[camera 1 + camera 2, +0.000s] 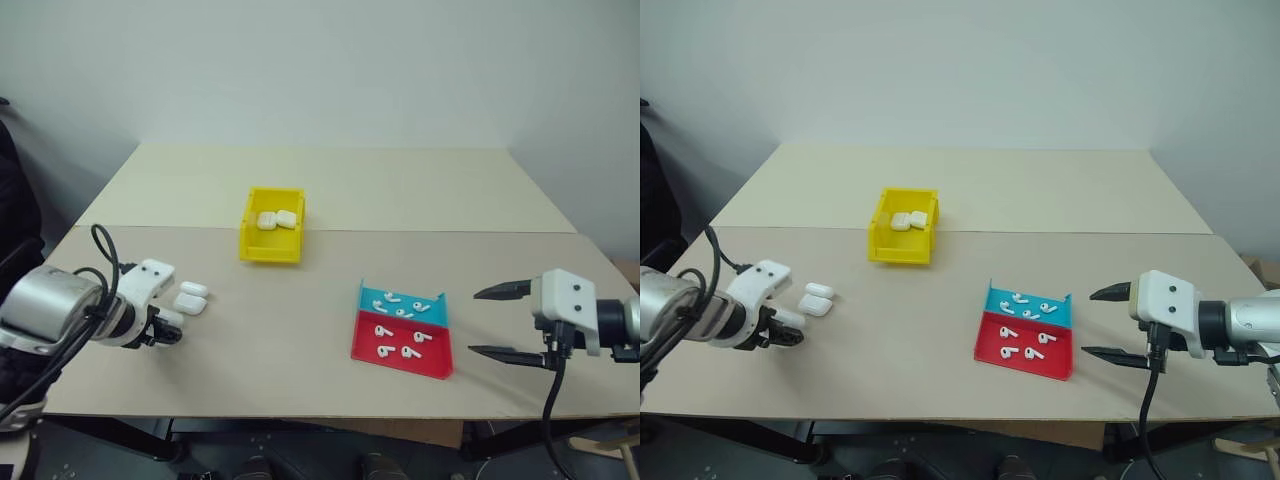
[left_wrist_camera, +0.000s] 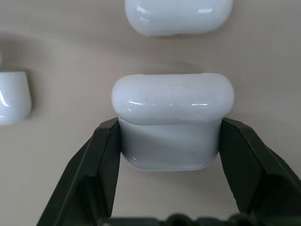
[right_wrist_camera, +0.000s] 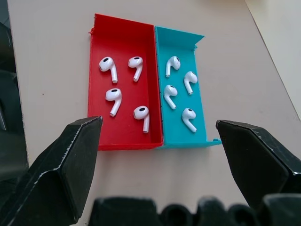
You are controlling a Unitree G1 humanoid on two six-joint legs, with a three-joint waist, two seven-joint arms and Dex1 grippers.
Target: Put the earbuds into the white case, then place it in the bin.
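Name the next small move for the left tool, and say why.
Probably lift the white case and carry it toward the red-and-blue tray. The left tool is shut on the case, its lid closed, while the earbuds lie in the tray in front of the open right tool.

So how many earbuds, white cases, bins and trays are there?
Earbuds: 8, four in the red half, four in the blue
White cases: 6, two in the bin, three on the table, one in the left gripper
Yellow bin: 1
Red-and-blue tray: 1
Total: 16
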